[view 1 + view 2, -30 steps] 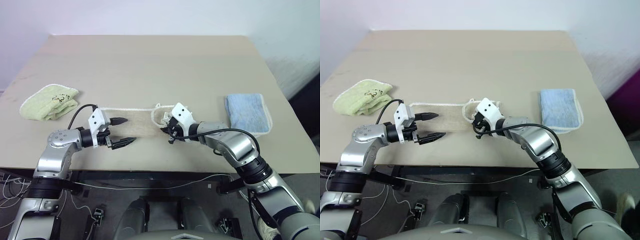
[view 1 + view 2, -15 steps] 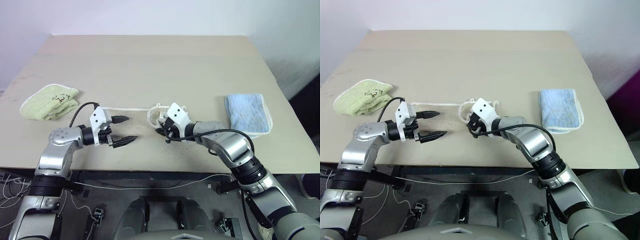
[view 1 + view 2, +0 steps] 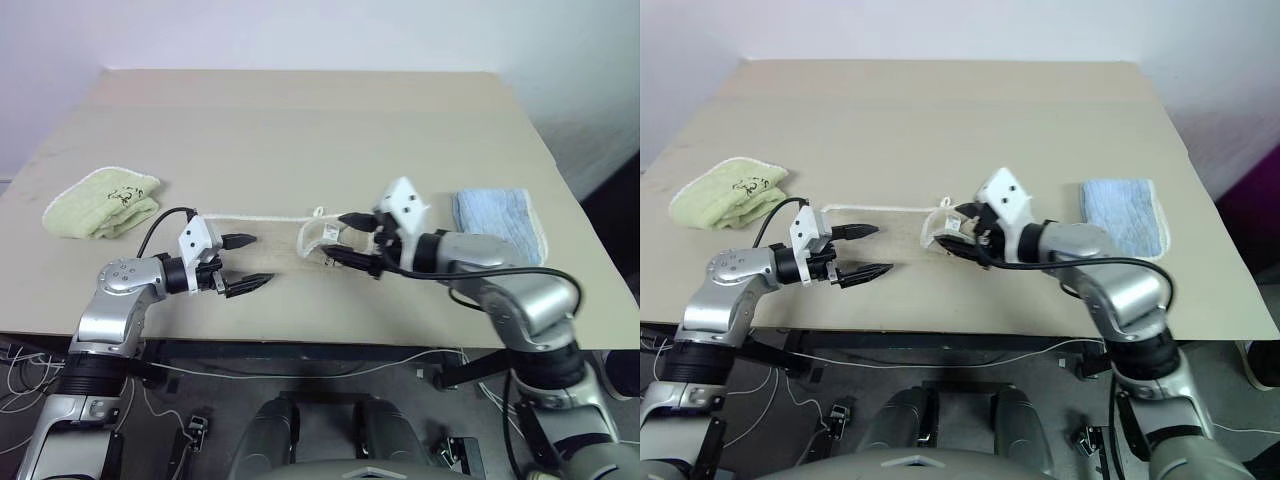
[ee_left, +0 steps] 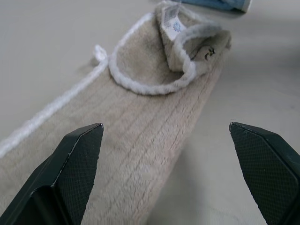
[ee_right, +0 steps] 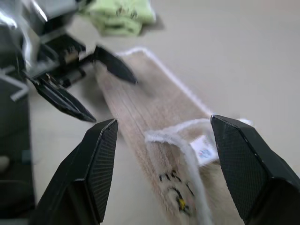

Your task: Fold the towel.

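Right tool [image 3: 346, 244], wide and empty, is hovering over beige terry towel's [image 3: 268, 252] flipped end; left tool [image 3: 246, 265] is waiting wide beside towel; next grasp should pinch the corded corner squarely.

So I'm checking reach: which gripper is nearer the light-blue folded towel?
Right. The right gripper hovers over the beige towel's curled end, closer to the light-blue towel. The left gripper is at the beige towel's opposite end.

Green towel [image 3: 101, 203] and blue towel [image 3: 498, 223] lie on table [image 3: 300, 120].
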### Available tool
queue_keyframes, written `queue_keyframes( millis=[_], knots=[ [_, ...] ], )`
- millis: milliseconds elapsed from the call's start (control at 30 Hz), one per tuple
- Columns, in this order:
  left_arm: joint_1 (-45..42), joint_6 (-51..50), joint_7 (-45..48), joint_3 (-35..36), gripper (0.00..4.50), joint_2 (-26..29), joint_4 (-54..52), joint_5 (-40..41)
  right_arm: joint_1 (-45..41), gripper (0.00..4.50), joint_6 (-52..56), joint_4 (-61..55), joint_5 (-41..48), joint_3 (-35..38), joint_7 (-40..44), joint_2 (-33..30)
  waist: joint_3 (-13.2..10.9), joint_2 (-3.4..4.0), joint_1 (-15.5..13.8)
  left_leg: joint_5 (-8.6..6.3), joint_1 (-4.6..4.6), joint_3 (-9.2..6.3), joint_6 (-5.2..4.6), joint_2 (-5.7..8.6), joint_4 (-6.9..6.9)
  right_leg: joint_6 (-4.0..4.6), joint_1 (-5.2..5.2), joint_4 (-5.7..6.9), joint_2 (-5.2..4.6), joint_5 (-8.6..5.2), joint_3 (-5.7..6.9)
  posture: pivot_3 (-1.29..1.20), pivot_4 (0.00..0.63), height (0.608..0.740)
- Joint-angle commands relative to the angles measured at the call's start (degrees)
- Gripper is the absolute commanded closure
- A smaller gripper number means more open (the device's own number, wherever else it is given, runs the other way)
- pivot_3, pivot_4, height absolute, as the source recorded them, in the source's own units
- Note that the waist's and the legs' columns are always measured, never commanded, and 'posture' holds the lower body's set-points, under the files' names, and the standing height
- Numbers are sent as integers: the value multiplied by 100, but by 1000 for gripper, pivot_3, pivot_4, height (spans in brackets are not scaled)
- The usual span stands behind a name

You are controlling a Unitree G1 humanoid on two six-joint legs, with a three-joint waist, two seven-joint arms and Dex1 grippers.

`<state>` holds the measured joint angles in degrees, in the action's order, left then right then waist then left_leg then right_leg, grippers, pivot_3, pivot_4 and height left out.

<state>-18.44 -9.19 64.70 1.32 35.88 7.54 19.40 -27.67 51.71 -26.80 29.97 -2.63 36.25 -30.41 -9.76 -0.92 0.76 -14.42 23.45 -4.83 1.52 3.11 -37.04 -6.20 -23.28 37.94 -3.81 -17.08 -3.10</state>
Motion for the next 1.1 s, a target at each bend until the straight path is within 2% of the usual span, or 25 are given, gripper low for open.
queue_keyframes(
  millis=[33, 100, 300, 633, 1100],
  knots=[
    [-59, 102, -25, 89, 0, 14, -167, 63, 140, 1766, 52, 201, -169, 432, -320, -193, 0, 0, 1, 0, 0, 0, 0, 0, 0, 0, 0, 0, 0, 0, 0, 0, 150, 740],
    [-97, 102, -16, 59, 0, -11, -140, 59, 281, 2413, -161, 398, -410, 317, -305, -371, 0, 0, 1, 0, 0, 1, 0, 0, 1, 0, -1, 0, 0, 0, -1, 0, 150, 740],
    [-261, 111, 28, 2, 0, -49, -17, 26, 386, 4485, -645, 1163, -809, 73, -407, -180, 0, 0, 16, 0, 0, 3, 0, 0, 4, 0, -2, -1, 1, 0, -2, 0, 150, 740],
    [-149, 85, -22, 101, 0, 34, -140, 55, 102, 4485, -1196, 1864, -1251, -425, -272, 198, 0, 1, 16, 0, 0, 4, 0, 0, 3, 0, -3, 0, 2, 0, -2, 0, 150, 740],
    [44, 44, -167, 153, 0, 28, -291, 104, -880, 4485, -1443, 2480, -1348, -597, -92, 885, -1, 1, 19, 0, 0, 3, 1, 0, 3, 0, -5, 0, 2, 0, -1, 0, 150, 740]
  ],
)
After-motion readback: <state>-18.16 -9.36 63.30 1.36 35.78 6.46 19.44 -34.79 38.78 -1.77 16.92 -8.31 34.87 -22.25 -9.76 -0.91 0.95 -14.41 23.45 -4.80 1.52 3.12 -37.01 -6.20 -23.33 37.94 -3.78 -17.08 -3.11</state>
